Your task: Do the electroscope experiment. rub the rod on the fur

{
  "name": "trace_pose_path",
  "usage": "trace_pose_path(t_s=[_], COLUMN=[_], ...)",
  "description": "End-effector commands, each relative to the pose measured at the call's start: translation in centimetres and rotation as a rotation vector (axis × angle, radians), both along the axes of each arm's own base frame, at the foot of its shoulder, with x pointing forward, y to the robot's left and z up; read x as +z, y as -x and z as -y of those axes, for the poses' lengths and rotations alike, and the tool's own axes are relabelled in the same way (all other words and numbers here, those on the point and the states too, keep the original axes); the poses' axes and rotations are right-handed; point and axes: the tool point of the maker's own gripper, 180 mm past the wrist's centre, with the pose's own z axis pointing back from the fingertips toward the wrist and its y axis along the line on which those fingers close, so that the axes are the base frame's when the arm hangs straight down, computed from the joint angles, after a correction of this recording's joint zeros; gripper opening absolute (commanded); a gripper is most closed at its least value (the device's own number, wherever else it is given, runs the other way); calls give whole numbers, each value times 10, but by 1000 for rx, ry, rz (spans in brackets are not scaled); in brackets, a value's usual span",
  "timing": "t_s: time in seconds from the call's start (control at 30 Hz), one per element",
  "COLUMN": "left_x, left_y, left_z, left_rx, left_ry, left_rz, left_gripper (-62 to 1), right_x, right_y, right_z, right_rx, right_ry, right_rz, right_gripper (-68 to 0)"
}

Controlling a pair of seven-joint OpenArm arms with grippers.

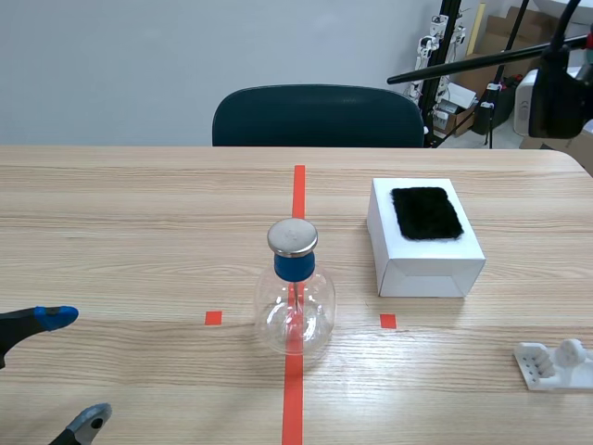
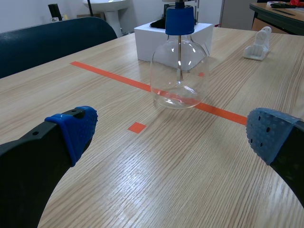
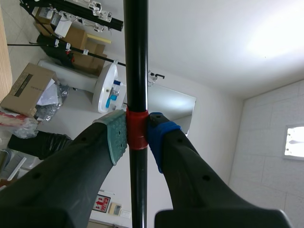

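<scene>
A black rod (image 3: 136, 71) with a red band is pinched between the pads of my right gripper (image 3: 137, 137), which is shut on it. In the scene view that gripper (image 1: 562, 65) is raised at the far right, above the table, and the rod (image 1: 463, 65) runs leftward from it. A patch of black fur (image 1: 425, 212) lies on top of a white box (image 1: 424, 252) right of centre. The glass electroscope flask (image 1: 295, 298), blue-necked with a metal cap, stands on the centre tape line. My left gripper (image 1: 56, 371) is open low at the left; the flask (image 2: 180, 71) is ahead of it.
A white plastic stand (image 1: 556, 363) lies near the front right corner of the table. A dark chair (image 1: 317, 116) stands behind the far edge. Stands and cardboard boxes fill the room's back right.
</scene>
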Motion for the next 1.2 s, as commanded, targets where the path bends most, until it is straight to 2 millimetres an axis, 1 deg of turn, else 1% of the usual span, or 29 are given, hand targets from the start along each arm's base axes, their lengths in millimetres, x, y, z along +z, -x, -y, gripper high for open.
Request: trace_pose_path(t_s=[0.0,0.23,0.33,0.4,0.47,0.67,0.73,0.87,1.07,1.17], left_x=[15,15,15,15,15,15,15,15,15,15], left_y=[-3,-3,-3,-3,-3,-3,-3,-3,-3,-3], left_z=[-3,-3,-3,-3,-3,-3,-3,-3,-3,-3], left_rx=[1,1,1,1,1,1,1,1,1,1], left_ry=[36,36,36,36,36,36,36,36,36,36], left_rz=[53,53,53,53,53,53,53,53,53,53], left_gripper=[14,14,14,14,14,14,14,14,14,14], right_x=[7,13,15,10,2,-6,-10,-16,-14,-19], right_y=[1,6,5,4,2,0,0,-1,-10,-12], right_z=[6,4,9,6,-3,-15,-16,-8,23,30], right_rx=[-16,-3,-4,36,102,172,195,199,81,43], right_ry=[23,52,80,114,155,266,316,414,501,512], right_rz=[23,92,84,58,19,-22,-43,-71,-50,-49], right_gripper=[-622,-622,-622,-622,-622,-622,-622,-622,-622,-622])
